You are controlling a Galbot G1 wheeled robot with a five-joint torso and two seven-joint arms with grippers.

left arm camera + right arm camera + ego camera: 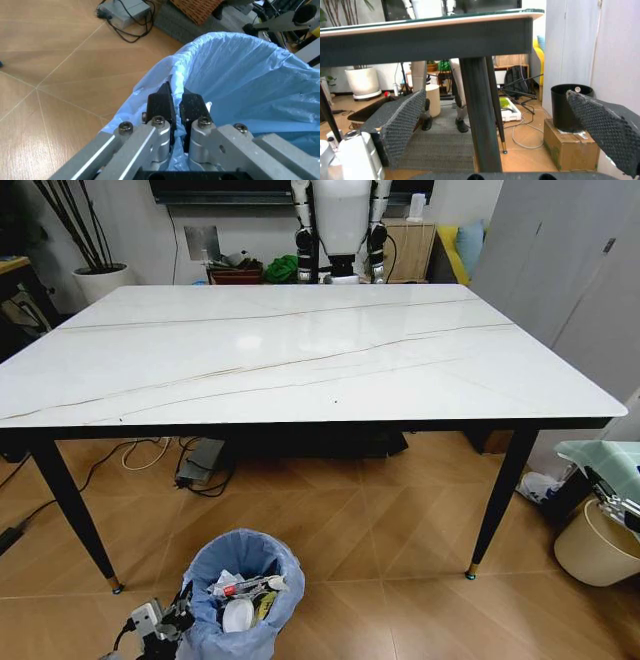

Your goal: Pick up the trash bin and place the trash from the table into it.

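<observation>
While your left claw (pixel 172 99) is pinched tight on the trash bin (pixel 243 592) rim, bin hangs above the floor off the tabletop (pixel 300 350) near edge. It's light, liner's slippery, so grip rim, not film. Right claw (pixel 510 123) gapes wide by a leg.

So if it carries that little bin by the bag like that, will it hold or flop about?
The left gripper is shut on the bin's rim through the thin blue liner, so it may slip or stretch. With only some light litter inside, the bin is probably light. Held at one side, it will likely tilt.
</observation>
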